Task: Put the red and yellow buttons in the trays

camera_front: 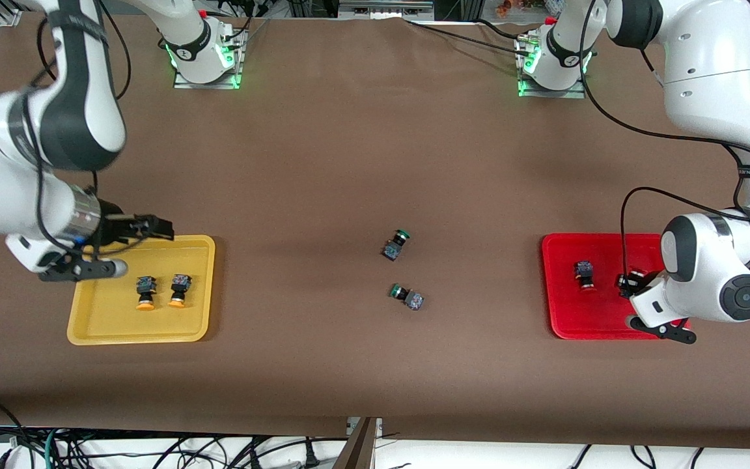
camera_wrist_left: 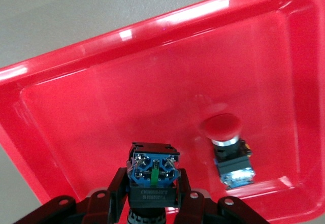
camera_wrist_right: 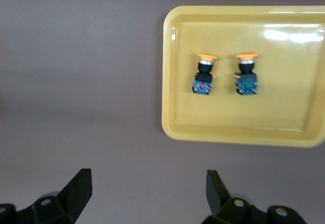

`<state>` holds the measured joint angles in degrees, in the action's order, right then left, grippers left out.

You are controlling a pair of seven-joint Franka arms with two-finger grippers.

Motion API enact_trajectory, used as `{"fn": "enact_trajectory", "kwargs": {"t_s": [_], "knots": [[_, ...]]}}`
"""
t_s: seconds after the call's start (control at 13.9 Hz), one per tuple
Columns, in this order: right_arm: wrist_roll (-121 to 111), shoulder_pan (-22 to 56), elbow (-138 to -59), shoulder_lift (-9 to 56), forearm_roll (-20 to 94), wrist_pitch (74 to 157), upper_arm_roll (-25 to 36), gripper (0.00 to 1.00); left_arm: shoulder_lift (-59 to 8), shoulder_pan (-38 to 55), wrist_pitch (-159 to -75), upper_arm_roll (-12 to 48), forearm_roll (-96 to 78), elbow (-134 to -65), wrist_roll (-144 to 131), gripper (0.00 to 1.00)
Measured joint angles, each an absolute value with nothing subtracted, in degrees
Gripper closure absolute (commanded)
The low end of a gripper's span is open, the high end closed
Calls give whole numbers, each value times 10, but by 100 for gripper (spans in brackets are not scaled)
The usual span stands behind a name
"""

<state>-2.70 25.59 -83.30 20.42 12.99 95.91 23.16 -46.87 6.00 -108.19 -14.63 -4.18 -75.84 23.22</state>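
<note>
A: The second red-capped push-button with its dark blocky body (camera_wrist_left: pixel 152 176) sits clamped between your left gripper's (camera_wrist_left: pixel 152 203) fingers, low over the shallow red plastic tray (camera_wrist_left: pixel 101 107); the first red-capped button (camera_wrist_left: pixel 227 148) lies in the tray just beside them.

B: And the yellow side?

A: Both orange-yellow-capped buttons (camera_wrist_right: pixel 203 74) (camera_wrist_right: pixel 247 74) lie in the yellow plastic tray (camera_wrist_right: pixel 175 71). Your right gripper (camera_wrist_right: pixel 147 191) hangs beside it, fingers spread wide, holding nothing.

B: Next?

A: Likely just release. Open gently so it settles flat.
</note>
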Motion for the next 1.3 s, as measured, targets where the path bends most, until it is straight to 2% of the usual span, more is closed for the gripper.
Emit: {"fn": "enact_trajectory", "kwargs": {"t_s": [0.14, 0.22, 0.29, 0.36, 0.65, 0.87, 1.08, 1.3], "knots": [[-26, 256, -834, 163, 119, 924, 231, 1, -482, 57, -1098, -146, -42, -763, 264, 71], [-26, 256, -834, 145, 111, 909, 231, 1, -490, 57, -1107, -145, -43, -766, 273, 59], [-26, 256, -834, 129, 101, 895, 231, 1, -498, 55, -1118, -144, -47, -769, 279, 33], [-26, 256, -835, 116, 97, 883, 231, 1, -502, 52, -1127, -144, -58, -773, 286, 0], [-24, 243, -836, 73, 87, 848, 207, 1, -507, 43, -1139, -143, -84, -778, 298, 0], [-7, 187, -844, 53, 66, 845, 138, 0, -482, 44, -1139, -142, -84, -764, 298, 0], [3, 146, -882, 38, 49, 869, 85, 0, -399, 50, -1059, -140, -84, -752, 297, 0], [4, 136, -927, 13, 35, 895, 66, 0, -304, 77, -950, -138, -78, -751, 263, 0]]}}
